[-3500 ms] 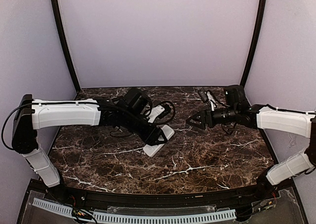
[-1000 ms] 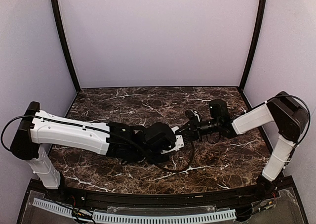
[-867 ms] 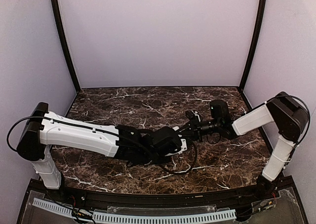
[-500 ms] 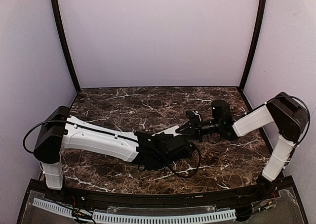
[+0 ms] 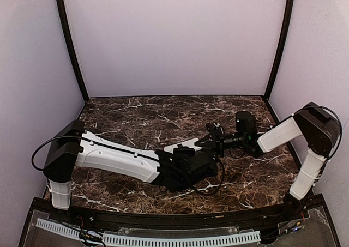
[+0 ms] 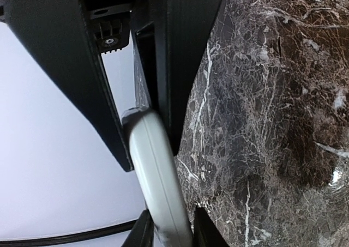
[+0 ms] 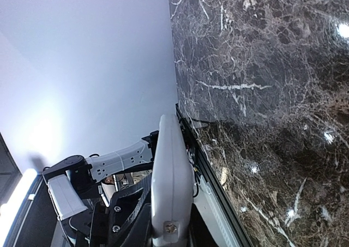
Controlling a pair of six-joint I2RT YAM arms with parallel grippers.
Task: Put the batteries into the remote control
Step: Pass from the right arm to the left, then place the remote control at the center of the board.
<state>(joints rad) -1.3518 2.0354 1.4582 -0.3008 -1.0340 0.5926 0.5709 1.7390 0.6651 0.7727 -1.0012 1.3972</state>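
**Remote control (image 5: 182, 145) gripped at both ends, mid-counter (image 5: 131, 116)**
Its long axis runs roughly 9-to-3 o'clock. The right tool (image 7: 170, 232) pinches the 3 o'clock end. The left tool (image 6: 172, 233) appears pressed onto the other end, and both wrist views see the remote edge-on. No batteries show in any view, and I cannot tell whether the battery bay is open or filled.

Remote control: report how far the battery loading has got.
Done: the remote control is picked up. In hand: left pincer and right pincer each clamp one end, holding it edge-on above the marble table. Left: no batteries show in any view and its compartment is unseen, so loading looks outstanding.
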